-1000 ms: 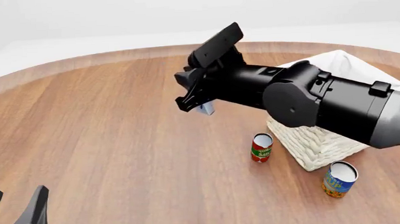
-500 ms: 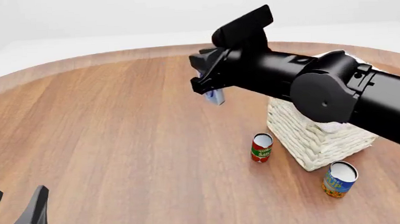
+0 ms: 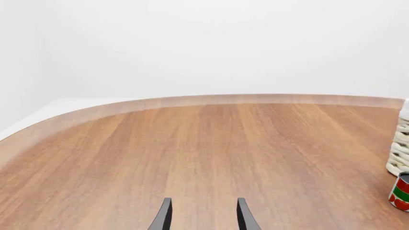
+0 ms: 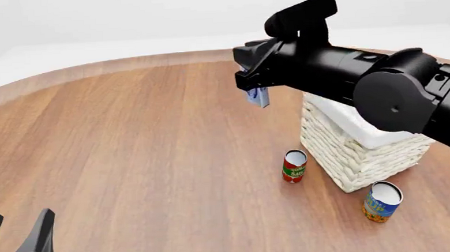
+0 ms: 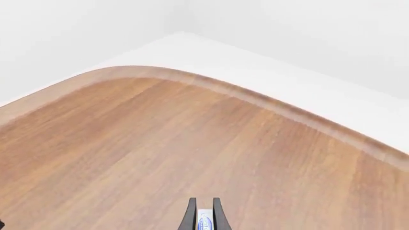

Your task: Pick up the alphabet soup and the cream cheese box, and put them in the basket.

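My right gripper (image 4: 252, 91) is shut on the cream cheese box (image 4: 258, 95), a small blue and white box held high above the table, just left of the basket (image 4: 357, 153). The box also shows between the fingers in the right wrist view (image 5: 204, 221). The basket is woven cream-white wicker with white lining, partly hidden behind my right arm. The alphabet soup (image 4: 381, 201), a blue and yellow can with a pale top, stands on the table in front of the basket. My left gripper (image 4: 16, 235) is open and empty at the near left edge; its fingers (image 3: 164, 216) show in the left wrist view.
A narrow red-and-green can (image 4: 293, 166) stands just left of the basket's near corner; it also shows in the left wrist view (image 3: 401, 191). The round wooden table's far rim (image 4: 129, 63) curves across the back.
My right gripper has carried the cream cheese box to the right and upward, closer to the basket. The left gripper has not moved.
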`<state>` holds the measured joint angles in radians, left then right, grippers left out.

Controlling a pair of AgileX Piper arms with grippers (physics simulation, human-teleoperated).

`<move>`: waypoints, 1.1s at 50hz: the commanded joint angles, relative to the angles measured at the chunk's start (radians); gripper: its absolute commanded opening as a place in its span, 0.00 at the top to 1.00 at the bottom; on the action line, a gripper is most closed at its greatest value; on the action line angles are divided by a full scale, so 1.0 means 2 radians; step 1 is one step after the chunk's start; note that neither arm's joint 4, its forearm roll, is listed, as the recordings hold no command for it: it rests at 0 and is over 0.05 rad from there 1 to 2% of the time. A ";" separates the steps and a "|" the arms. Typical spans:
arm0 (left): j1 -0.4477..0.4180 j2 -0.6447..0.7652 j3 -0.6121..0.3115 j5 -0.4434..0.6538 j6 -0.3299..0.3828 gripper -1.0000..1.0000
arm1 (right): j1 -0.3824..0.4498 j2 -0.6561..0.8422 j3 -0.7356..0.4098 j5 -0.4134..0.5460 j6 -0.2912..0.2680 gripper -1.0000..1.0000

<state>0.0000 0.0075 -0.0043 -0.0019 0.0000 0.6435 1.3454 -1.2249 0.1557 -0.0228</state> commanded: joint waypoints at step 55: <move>0.000 0.000 0.000 0.000 0.000 0.00 | -0.078 -0.066 -0.010 0.096 0.002 1.00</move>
<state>0.0000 0.0075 -0.0043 -0.0019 0.0000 0.5113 1.2336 -1.2297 0.3131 -0.0227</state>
